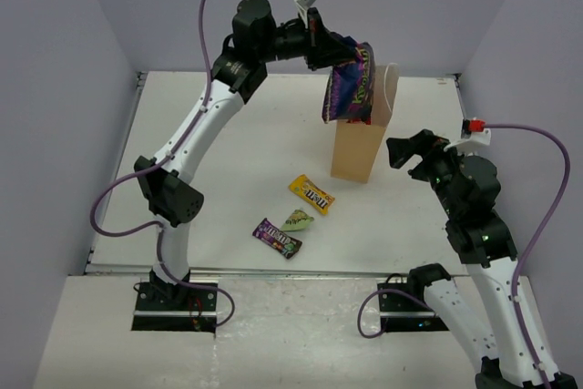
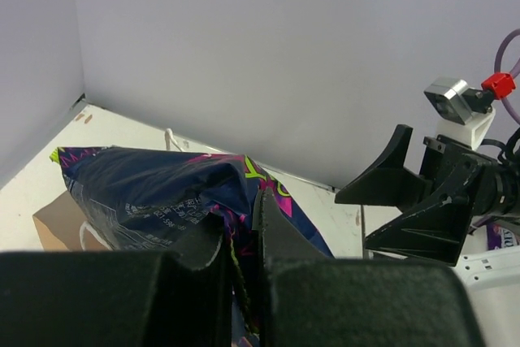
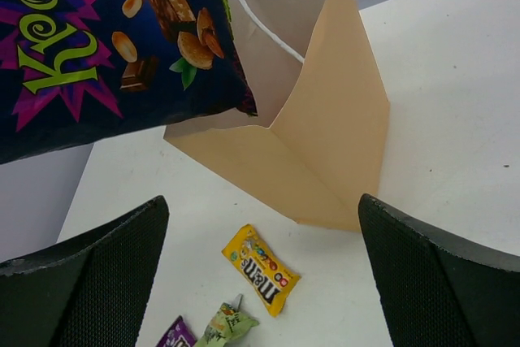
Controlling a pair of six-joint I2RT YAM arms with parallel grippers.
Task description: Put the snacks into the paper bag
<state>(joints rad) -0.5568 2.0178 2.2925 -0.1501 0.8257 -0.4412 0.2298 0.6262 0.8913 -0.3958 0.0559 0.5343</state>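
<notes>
At right wrist — paper bag (image 3: 341, 144)

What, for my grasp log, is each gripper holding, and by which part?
The left gripper pinches the large purple chip bag by its upper edge, over the paper bag. The right gripper is open, empty.

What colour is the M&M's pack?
The M&M's pack is yellow, clearest in the right wrist view.
</notes>
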